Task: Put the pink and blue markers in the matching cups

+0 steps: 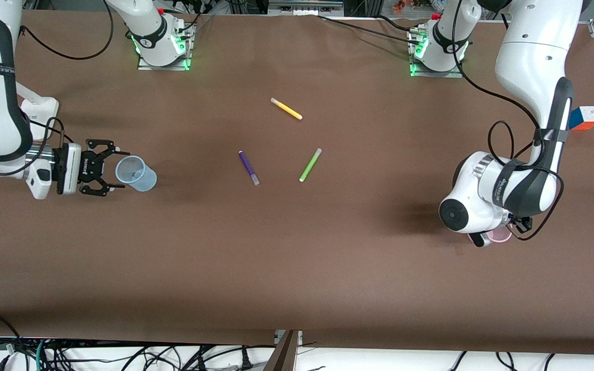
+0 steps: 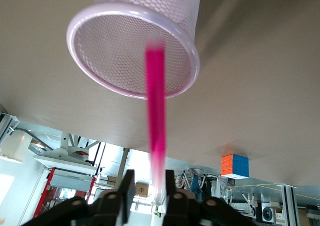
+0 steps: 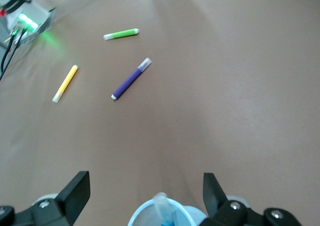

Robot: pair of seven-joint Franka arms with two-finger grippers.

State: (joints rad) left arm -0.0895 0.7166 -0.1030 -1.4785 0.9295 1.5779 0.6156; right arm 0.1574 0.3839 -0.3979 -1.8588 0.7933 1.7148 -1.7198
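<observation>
The pale blue cup (image 1: 137, 174) stands toward the right arm's end of the table. The blue marker (image 3: 169, 216) stands in it, greyish cap up. My right gripper (image 1: 119, 170) is open and empty, with a finger on each side of the cup's rim, and it also shows in the right wrist view (image 3: 145, 191). The pale pink cup (image 1: 500, 236) stands toward the left arm's end, mostly hidden under the left wrist. In the left wrist view my left gripper (image 2: 148, 186) is open over the pink cup (image 2: 132, 45). The blurred pink marker (image 2: 156, 110) hangs loose between its fingers, tip at the cup's mouth.
A yellow marker (image 1: 286, 108), a dark purple marker (image 1: 249, 167) and a green marker (image 1: 310, 165) lie mid-table between the cups. A colour cube (image 1: 584, 117) sits near the table's edge at the left arm's end.
</observation>
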